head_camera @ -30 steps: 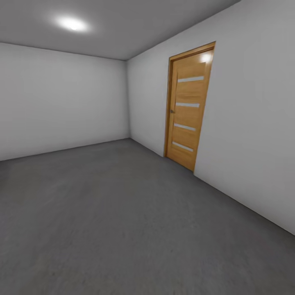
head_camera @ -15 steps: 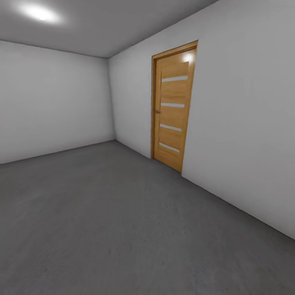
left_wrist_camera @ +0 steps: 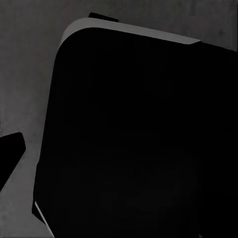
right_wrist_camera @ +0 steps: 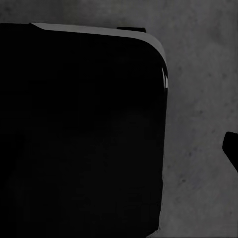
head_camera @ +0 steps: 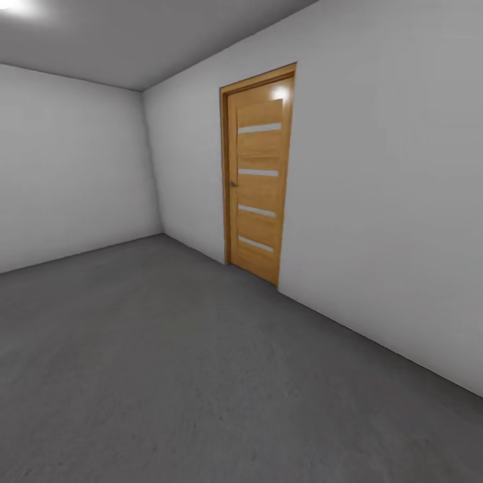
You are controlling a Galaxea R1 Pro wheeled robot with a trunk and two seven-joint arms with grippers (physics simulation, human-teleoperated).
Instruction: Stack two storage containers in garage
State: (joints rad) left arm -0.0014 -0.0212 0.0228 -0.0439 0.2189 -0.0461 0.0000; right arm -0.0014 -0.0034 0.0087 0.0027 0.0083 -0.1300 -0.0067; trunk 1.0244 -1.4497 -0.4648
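The storage containers are out of view. I am in the garage, a bare room with white-grey walls (head_camera: 389, 201) and a dark grey concrete floor (head_camera: 174, 376). In the left wrist view one dark fingertip (left_wrist_camera: 10, 152) of my left gripper pokes in at the frame's edge over the floor, far from the middle, with nothing held. In the right wrist view one dark fingertip (right_wrist_camera: 232, 148) of my right gripper sits likewise at the edge, also holding nothing. The other finger of each is lost against my black base.
A shut wooden door (head_camera: 258, 178) with pale horizontal slats stands in the right-hand wall. A far wall (head_camera: 67, 174) closes the room at the left. My black base (left_wrist_camera: 139, 144) hangs over the speckled floor (right_wrist_camera: 198, 99) in both wrist views.
The whole head view has swung to the right: the door and the room's corner sit further left in the picture. That is the camera turning, not the things moving.
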